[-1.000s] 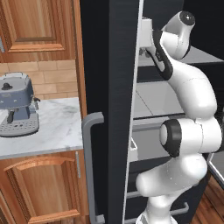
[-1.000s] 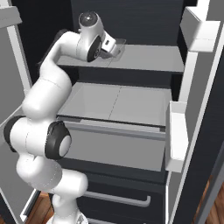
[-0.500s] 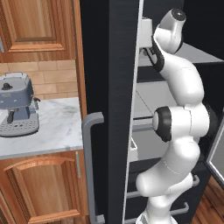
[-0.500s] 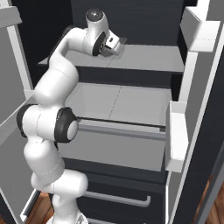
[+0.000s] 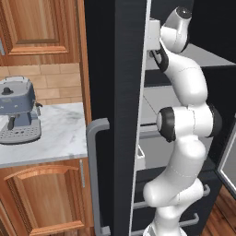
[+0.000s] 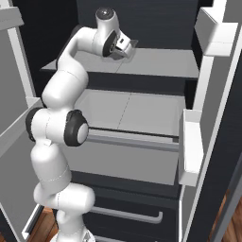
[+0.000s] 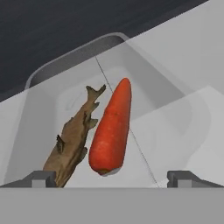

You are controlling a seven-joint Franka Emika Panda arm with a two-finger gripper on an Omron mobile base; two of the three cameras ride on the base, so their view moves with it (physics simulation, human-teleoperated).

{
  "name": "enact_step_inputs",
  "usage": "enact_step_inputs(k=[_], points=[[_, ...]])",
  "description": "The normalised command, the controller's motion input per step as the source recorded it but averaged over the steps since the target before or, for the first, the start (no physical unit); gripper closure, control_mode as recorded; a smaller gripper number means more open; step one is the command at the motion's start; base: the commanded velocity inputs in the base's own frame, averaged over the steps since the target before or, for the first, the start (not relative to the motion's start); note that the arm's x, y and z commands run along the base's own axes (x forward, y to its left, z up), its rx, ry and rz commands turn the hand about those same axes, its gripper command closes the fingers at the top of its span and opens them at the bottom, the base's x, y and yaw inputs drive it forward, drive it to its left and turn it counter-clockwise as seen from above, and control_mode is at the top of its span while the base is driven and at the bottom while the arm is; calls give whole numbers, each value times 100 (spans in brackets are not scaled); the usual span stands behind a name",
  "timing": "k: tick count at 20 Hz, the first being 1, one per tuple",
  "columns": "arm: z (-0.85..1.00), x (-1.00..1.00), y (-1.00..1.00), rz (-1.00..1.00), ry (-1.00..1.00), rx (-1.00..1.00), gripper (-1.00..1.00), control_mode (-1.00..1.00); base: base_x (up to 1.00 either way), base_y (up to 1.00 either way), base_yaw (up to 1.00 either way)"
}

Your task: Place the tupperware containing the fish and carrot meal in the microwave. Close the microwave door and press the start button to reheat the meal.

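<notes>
The arm reaches up into an open dark refrigerator, its gripper (image 6: 126, 48) over the upper grey shelf (image 6: 160, 64), jaws spread wide and grasping nothing. In the hand view the gripper (image 7: 111, 178) looks down into the tupperware (image 7: 48, 72), a shallow see-through tub with rounded corners resting on that shelf; the finger tips (image 7: 40, 178) stand at the tub's near edge, one at either side of the food. The fish and carrot meal lies inside: the carrot (image 7: 111, 128) has its long axis running away from the gripper, blunt end near, tapered tip toward the tub's far rim. The brown fish (image 7: 74, 140) lies just beside it on the left, roughly parallel, tail toward the far rim. In the left base view, a coffee machine (image 5: 17, 116) stands on the marble counter (image 5: 60, 138) left of the refrigerator door (image 5: 115, 115).
</notes>
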Motion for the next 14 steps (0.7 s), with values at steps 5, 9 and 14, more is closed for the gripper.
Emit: enact_step_inputs(k=[5,9,14], points=[[-22,3,0,-14,-1,0,-100,-100,0,0,0],[3,0,0,-13,-8,0,-100,-100,0,0,0],[4,1,0,-14,-4,0,-100,-100,0,0,0]])
